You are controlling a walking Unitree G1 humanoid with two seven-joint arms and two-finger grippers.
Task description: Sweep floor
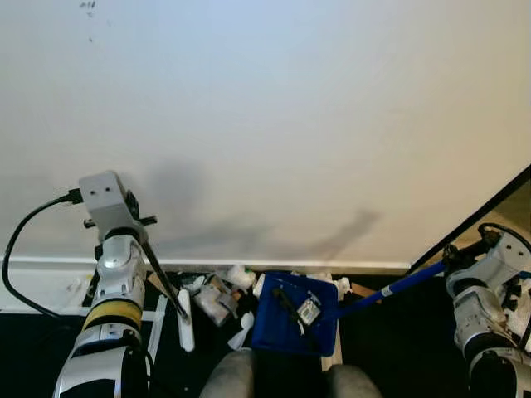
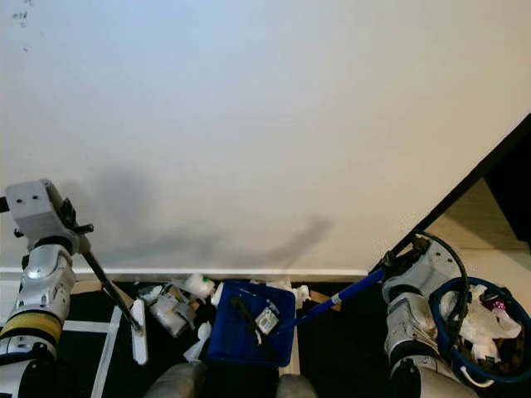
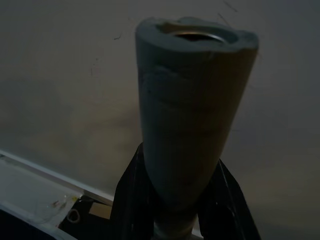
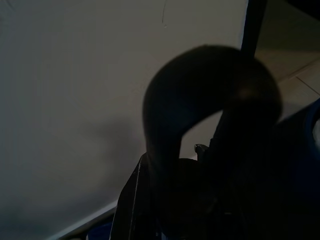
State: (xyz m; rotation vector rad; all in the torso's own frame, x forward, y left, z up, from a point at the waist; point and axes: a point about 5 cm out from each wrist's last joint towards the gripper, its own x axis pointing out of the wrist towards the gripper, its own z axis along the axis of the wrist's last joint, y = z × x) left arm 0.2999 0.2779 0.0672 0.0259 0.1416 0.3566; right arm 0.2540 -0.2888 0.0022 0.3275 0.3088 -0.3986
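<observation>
The robot faces a plain pale wall [image 1: 274, 124] with a white baseboard [image 1: 249, 266] along its foot, and the litter lies right against that baseboard on the dark floor [image 1: 390, 348]. The left gripper [image 3: 172, 220] is clamped on the grey handle [image 3: 192, 110] of a broom (the wrist view looks straight up its hollow end, with a black finger on either side), and from the head views its thin dark shaft [image 1: 162, 278] slants down to a white broom head [image 1: 186, 323] resting on the floor just left of the rubbish. That rubbish [image 1: 220, 294] is a heap of crumpled white scraps, wrappers and a small bottle, crowded between the broom head and the blue dustpan [image 1: 292, 319]. The dustpan sits tilted beside the heap with a small packet and a dark strip lying in it, and its blue pole [image 1: 398, 288] rises to the right, up to the right gripper [image 2: 397, 262], which grips the pole's top; the right wrist view is too dark to show more than a curved black handle [image 4: 200, 115]. A blue bin of white waste [image 2: 477, 332] stands on the floor by the right arm, and a dark door frame [image 2: 489, 166] bounds the wall on that side
</observation>
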